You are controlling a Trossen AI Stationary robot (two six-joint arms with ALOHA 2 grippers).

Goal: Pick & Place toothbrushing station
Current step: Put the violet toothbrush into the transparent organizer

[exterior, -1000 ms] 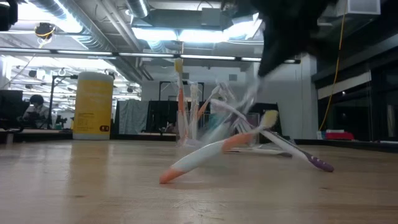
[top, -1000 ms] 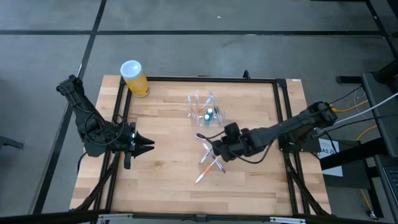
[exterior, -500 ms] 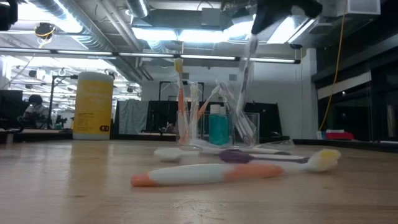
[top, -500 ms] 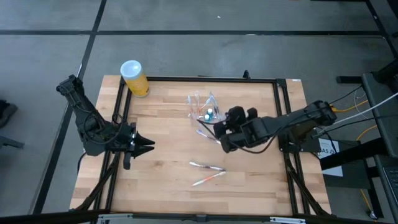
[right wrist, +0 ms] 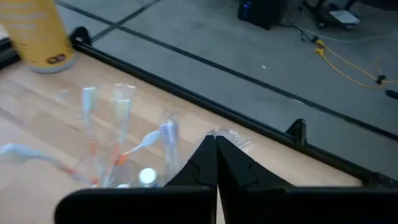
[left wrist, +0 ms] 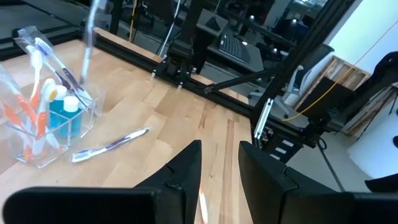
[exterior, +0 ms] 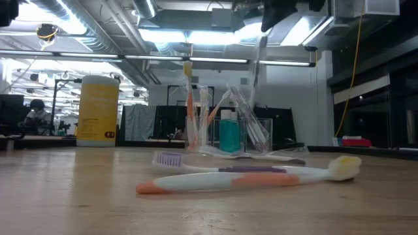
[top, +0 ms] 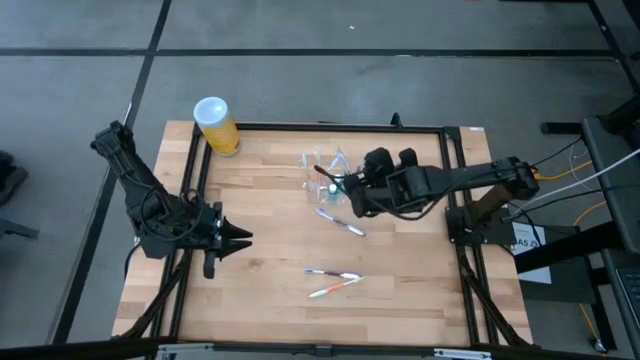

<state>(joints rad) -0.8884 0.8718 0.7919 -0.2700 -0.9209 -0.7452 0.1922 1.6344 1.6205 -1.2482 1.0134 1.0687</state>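
Toothbrushing station (top: 322,168): one clear holder. It stands at the far middle of the table (top: 260,300), a bit to the right.
Left gripper (top: 240,236): it waits at the left side of the table, well apart from the holder. Its two fingers are a little apart and hold nothing.
Yellow cylinder (top: 216,125): one, with a white lid, at the far left corner.
Which way the holder lies: it is far off to the right of the left gripper, and just beside the right gripper, on that gripper's left.
Long side of the holder: in the low view it looks to run side to side across the table. From above it is too see-through to be sure.
Things in the holder: a few brushes and something blue stand in the cups. They cannot be counted for sure.
Toothbrushes lying on the table (top: 340,222): three. One is near the holder, and two lie close together nearer the front.
Right gripper (top: 347,190): it is high over the holder's right end. Its fingers are pinched tight on one more toothbrush (exterior: 257,62), which hangs down over the cups.
Nearer arm: the right one, by a lot.
Next move, as a guess: the hanging brush needs to go straight down into a cup.
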